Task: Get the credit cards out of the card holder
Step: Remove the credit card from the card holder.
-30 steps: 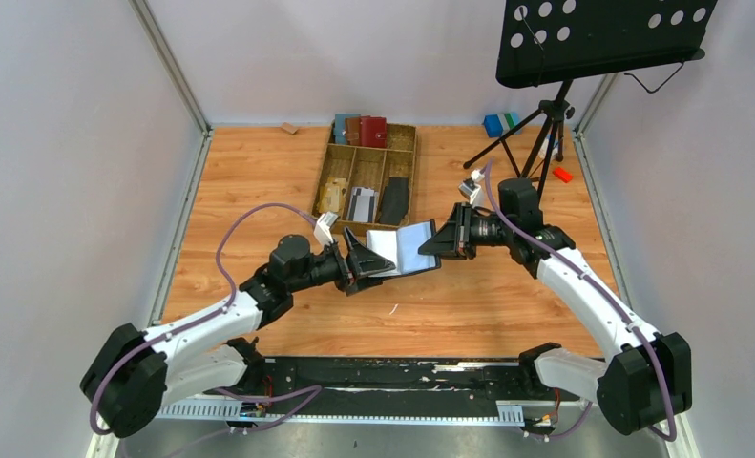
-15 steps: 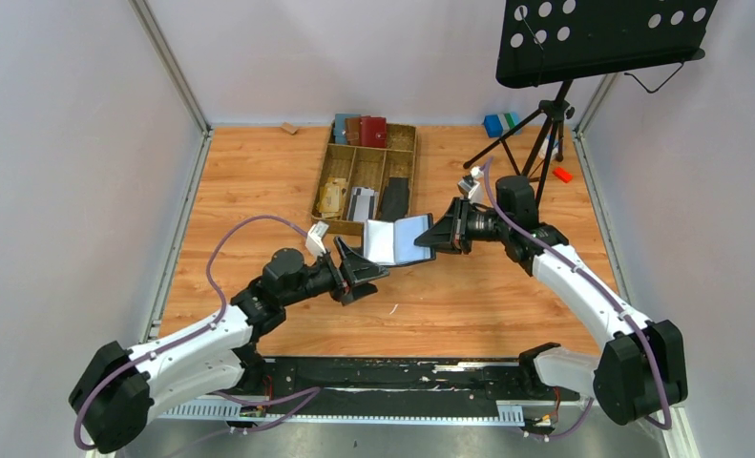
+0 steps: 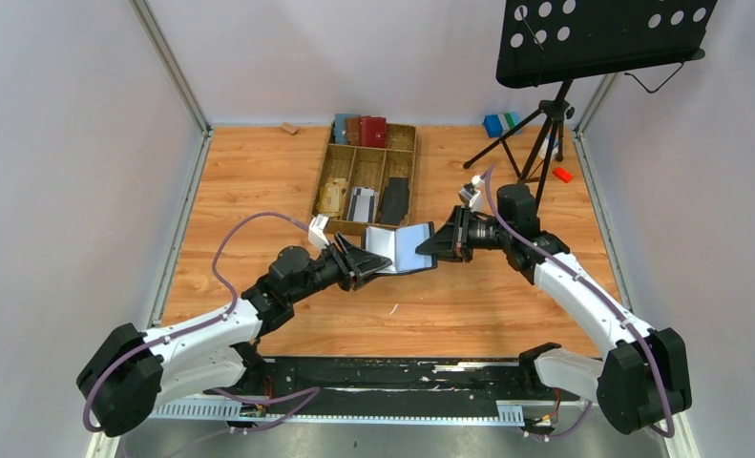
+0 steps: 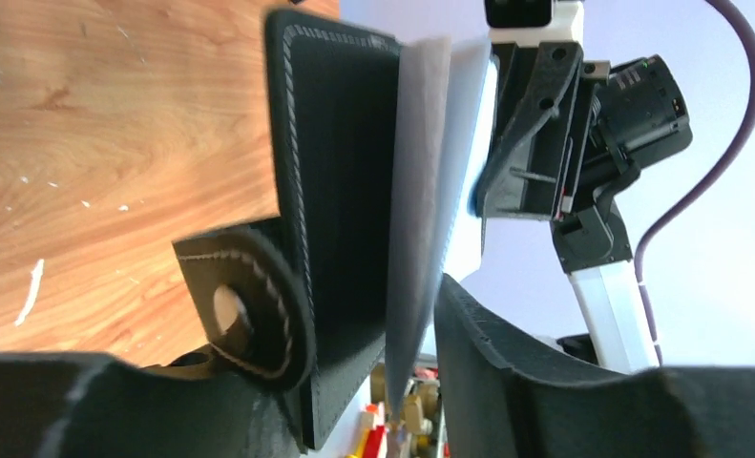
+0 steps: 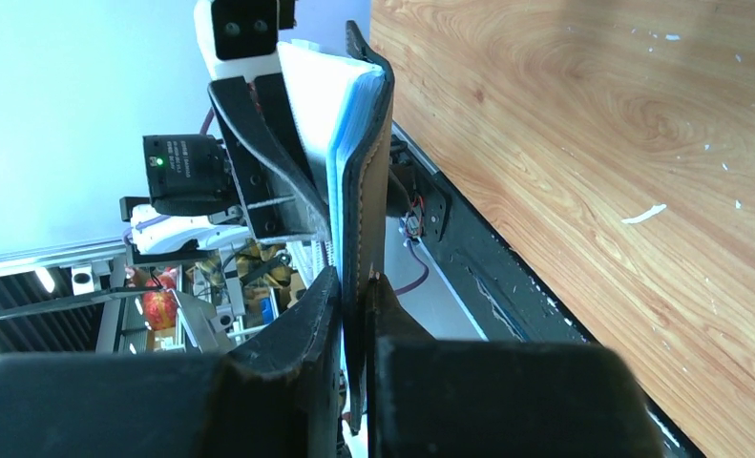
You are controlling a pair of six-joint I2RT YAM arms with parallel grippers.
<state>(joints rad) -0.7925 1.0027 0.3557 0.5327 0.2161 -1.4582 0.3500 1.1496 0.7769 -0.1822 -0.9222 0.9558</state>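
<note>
Right fingers (image 5: 292, 377) clamp card holder (image 3: 402, 250), left fingers (image 4: 507, 382) with hold unclear, wooden tabletop (image 3: 259, 181), pale walls (image 3: 354, 57)

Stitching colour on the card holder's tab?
White stitching, on the small closure tab of the black folding card holder; left wrist view best.

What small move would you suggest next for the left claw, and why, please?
Probably close the left claw on the card holder's left cover: its jaws straddle that cover and the pale sleeve pages, while the right claw clamps the opposite cover.
</note>
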